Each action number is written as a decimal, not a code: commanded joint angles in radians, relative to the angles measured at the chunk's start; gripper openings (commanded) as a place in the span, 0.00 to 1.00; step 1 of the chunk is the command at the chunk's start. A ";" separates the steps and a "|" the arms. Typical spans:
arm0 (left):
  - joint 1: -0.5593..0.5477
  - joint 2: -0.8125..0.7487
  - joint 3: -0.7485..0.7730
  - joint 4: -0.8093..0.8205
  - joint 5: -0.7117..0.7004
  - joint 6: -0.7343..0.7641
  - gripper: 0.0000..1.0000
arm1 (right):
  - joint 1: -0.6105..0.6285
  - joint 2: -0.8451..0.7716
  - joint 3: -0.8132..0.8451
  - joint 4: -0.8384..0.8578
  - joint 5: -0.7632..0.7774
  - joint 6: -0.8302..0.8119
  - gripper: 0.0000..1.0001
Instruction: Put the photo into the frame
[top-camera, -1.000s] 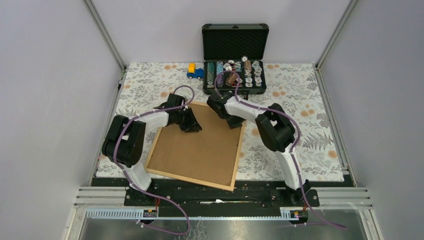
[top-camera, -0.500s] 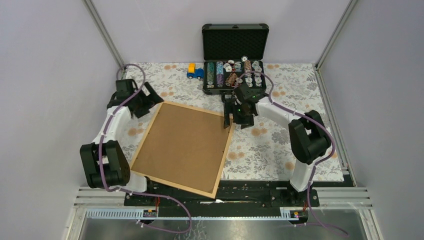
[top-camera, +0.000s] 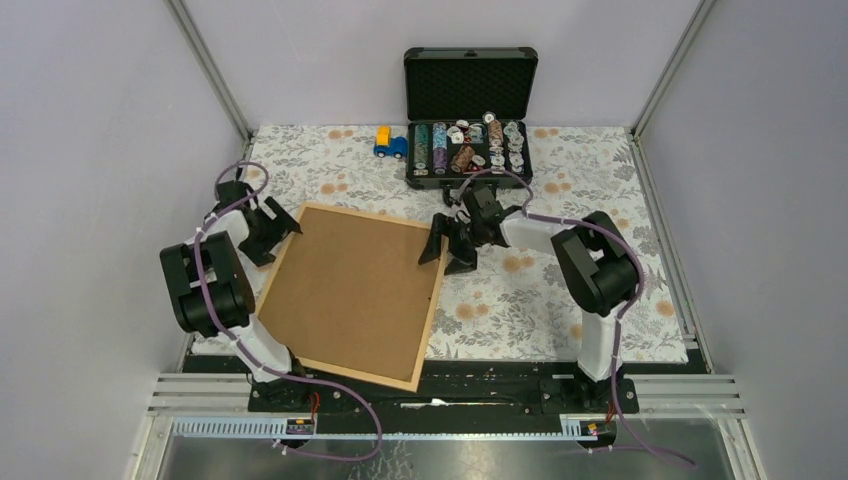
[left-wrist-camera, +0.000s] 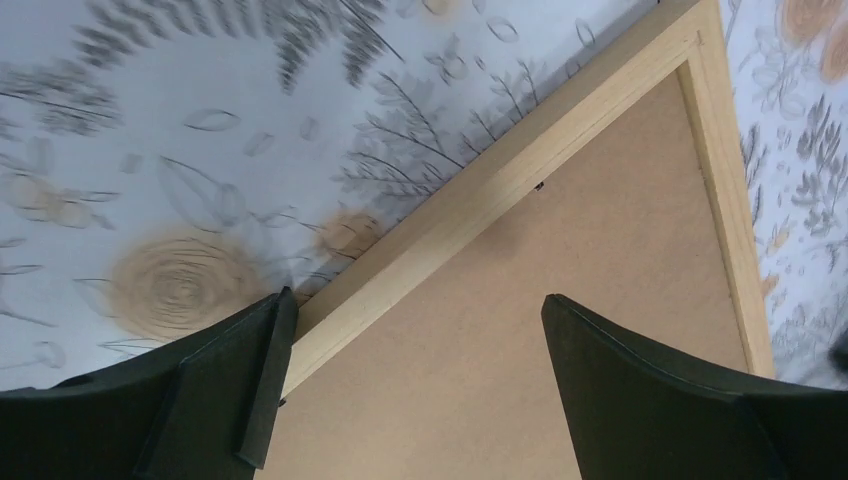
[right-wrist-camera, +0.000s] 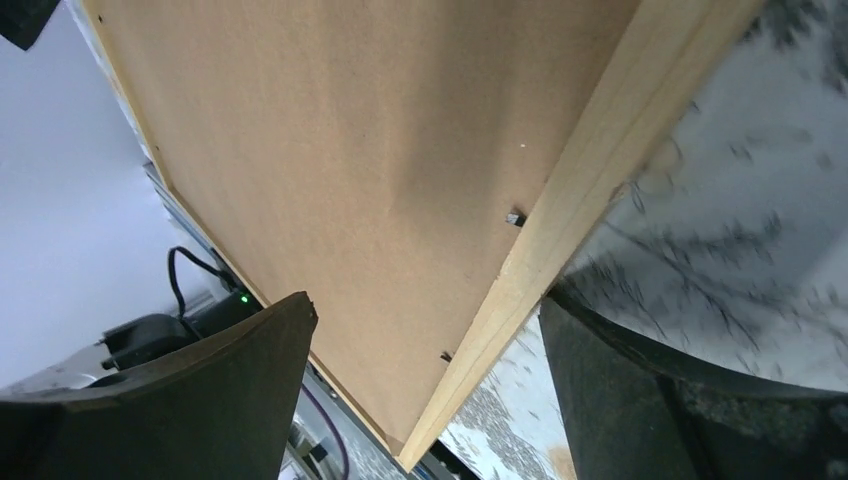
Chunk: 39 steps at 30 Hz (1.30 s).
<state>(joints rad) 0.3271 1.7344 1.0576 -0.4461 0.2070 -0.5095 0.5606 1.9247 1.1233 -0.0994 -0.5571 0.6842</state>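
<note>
Floral cloth (top-camera: 520, 320) covers the table. The frame (left-wrist-camera: 480, 200) lies flat on it, centre-left, back up, w/ brown backing board (top-camera: 350, 290) filling it. Black case (top-camera: 470, 100) stands open at 12 o'clock. Left gripper (top-camera: 277, 235) sits at the frame's 10 o'clock corner, fingers (left-wrist-camera: 220, 390) spread wide, wood rail running between them, not clamped. Right gripper (top-camera: 448, 254) is at the 2 o'clock corner, also wide, straddling the rail. Toy car (top-camera: 390, 143) sits at approx. 11.
</note>
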 joint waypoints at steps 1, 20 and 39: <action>0.034 -0.060 -0.095 -0.002 0.048 -0.059 0.98 | 0.064 0.168 0.134 0.068 0.012 0.028 0.90; 0.154 -0.391 -0.427 -0.038 0.209 -0.239 0.99 | 0.111 0.698 1.302 -0.332 0.136 -0.110 0.92; -0.160 -0.816 -0.347 -0.102 -0.034 -0.244 0.99 | -0.126 -0.297 0.075 -0.407 0.336 -0.108 0.98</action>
<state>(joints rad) 0.1677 0.9234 0.5854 -0.6064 0.2291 -0.7742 0.4911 1.6993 1.3823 -0.6270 -0.1951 0.4915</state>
